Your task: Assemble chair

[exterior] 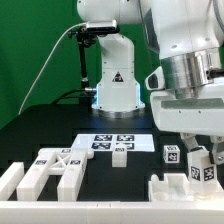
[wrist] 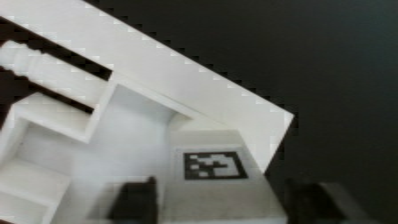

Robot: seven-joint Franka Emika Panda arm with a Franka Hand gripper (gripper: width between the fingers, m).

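The chair is in loose white blocky pieces. A large frame-like piece [exterior: 48, 172] lies at the exterior view's front left, and a small block [exterior: 120, 153] lies in front of the marker board. Another large piece [exterior: 185, 190] with tagged upright parts sits at the front right. My gripper [exterior: 190, 160] hangs low right over this piece. In the wrist view the same piece [wrist: 134, 95] fills the left and lower part of the picture, with a square tag [wrist: 215, 165] on it. My gripper [wrist: 228, 190] is partly closed, holding the tagged block. One dark finger [wrist: 134, 200] is over the white surface, the other over the black table beside the piece's edge.
The marker board [exterior: 112, 141] lies flat in the middle of the black table. The arm's white base [exterior: 116, 85] stands behind it. A low white border rail [exterior: 110, 208] runs along the front edge. A green backdrop is behind.
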